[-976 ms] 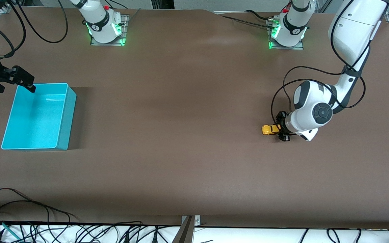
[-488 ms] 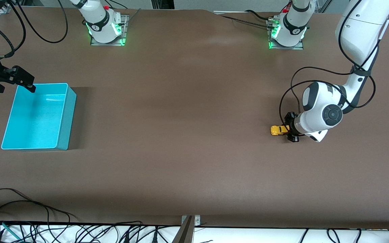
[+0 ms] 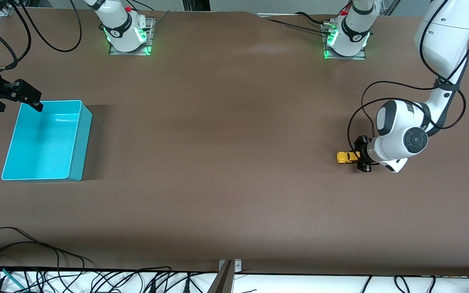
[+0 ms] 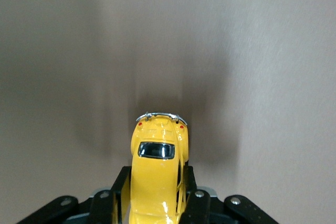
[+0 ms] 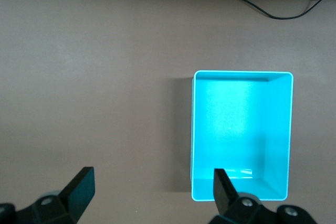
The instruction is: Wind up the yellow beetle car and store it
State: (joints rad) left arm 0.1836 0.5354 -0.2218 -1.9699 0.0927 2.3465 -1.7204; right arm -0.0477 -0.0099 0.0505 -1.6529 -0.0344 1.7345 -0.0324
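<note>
A: Entry, left arm. Where does its gripper stand?

B: The left gripper [image 3: 360, 158] sits low at the table surface in the right-hand part of the front frame, a little below mid-height. Its fingers [image 4: 191, 192] are clamped on the flanks of the tiny yellow beetle-shaped toy car with dark windows [image 3: 347, 157]. In the left wrist view the car [image 4: 157, 174] fills the lower centre of the frame, pinched between both black fingers, chrome bumper pointing away from the wrist.

A: Is the car on the table or lifted?

B: It looks to be down on the brown matte tabletop [image 3: 226, 162], but I cannot tell whether the wheels touch.

A: Right arm?

B: Waiting. The right gripper [image 3: 29, 97] hangs at the upper left of the front frame, over the corner of the open turquoise rectangular plastic bin [image 3: 77, 138], fingers spread wide. The right wrist view shows the bin's [image 5: 241, 77] inside bare, both black fingertips [image 5: 81, 187] well apart along the frame's lower edge.

A: Car to bin?

B: Well apart, toward the table's two ends.
</note>
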